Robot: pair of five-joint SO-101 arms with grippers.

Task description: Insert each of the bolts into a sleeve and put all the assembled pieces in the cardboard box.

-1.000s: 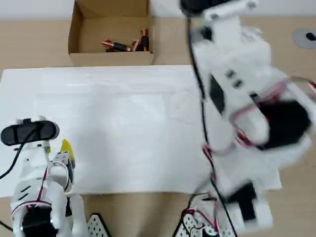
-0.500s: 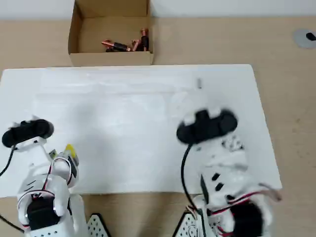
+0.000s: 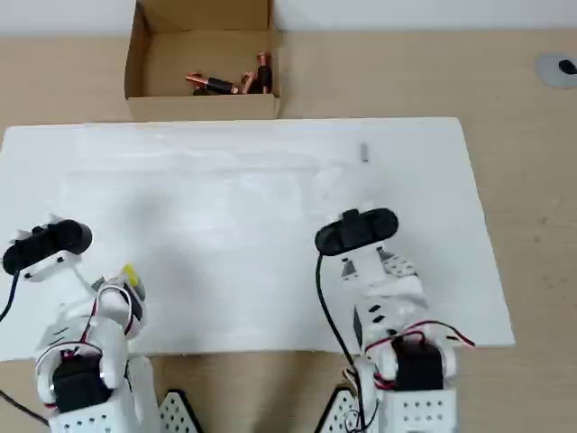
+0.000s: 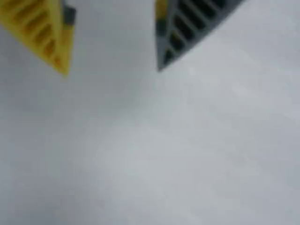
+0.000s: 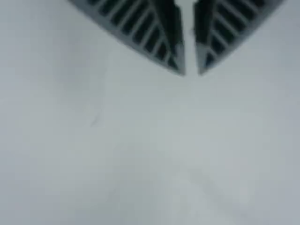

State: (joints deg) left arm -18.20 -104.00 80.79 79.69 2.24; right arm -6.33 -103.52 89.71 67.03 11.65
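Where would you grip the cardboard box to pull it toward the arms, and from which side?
Probably the near wall of the cardboard box, from above, one finger inside and one outside: it is open-topped with thin upright walls. Choose the stretch away from the assembled pieces lying inside.

assembled pieces [image 3: 230,84] in cardboard box [image 3: 203,108], box behind sheet [image 3: 225,216], left arm [image 3: 90,347], right arm [image 3: 388,302] at near edge

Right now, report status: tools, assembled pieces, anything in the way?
Left tool open, empty, over white sheet. Right tool shut, empty. Copper-coloured metal pieces lie in brown cardboard box. One small grey item on sheet, too small to identify.
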